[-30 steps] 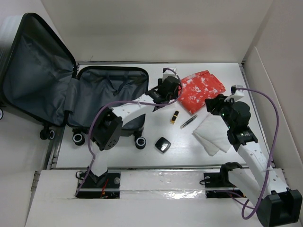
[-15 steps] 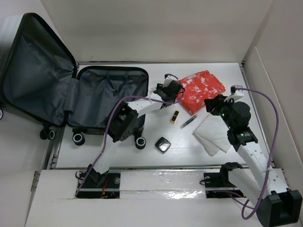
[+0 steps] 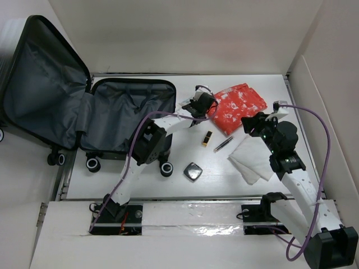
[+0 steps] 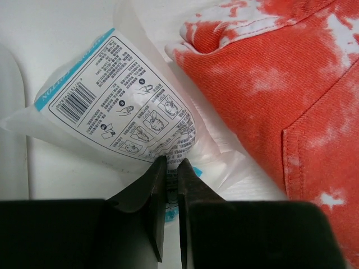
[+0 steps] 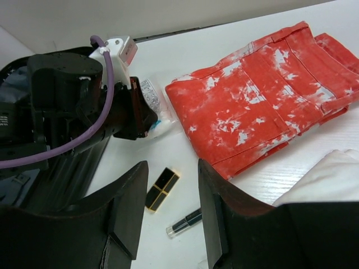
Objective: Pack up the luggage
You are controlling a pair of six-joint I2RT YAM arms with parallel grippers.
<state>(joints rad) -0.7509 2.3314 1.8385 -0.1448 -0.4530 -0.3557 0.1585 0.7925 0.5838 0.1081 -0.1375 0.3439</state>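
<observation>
The luggage point(image 3: 126, 115) lies open at the left, its dark grey lining showing and its lid point(image 3: 45, 78) standing up. My left gripper point(image 3: 202, 105) sits just right of the luggage, beside red-and-white folded shorts point(image 3: 241, 105). In the left wrist view the left gripper point(image 4: 173, 167) is shut on the edge of a clear plastic packet point(image 4: 120, 106) with a printed label and blue trim. The packet point(image 5: 154, 106) also shows in the right wrist view. My right gripper point(image 3: 252, 123) is open and empty, hovering point(image 5: 173, 167) to the right of a black-and-gold lipstick point(image 5: 162, 189).
A thin black tube point(image 3: 223, 144) lies beside the lipstick point(image 3: 208, 138). A black square compact point(image 3: 193, 171) sits nearer the front. A white folded cloth point(image 3: 252, 158) lies under the right arm. White walls enclose the table point(image 3: 185, 188).
My left arm has reached down, its elbow swinging towards the middle, and the gripper now sits at the packet by the shorts. The right arm has barely moved.
</observation>
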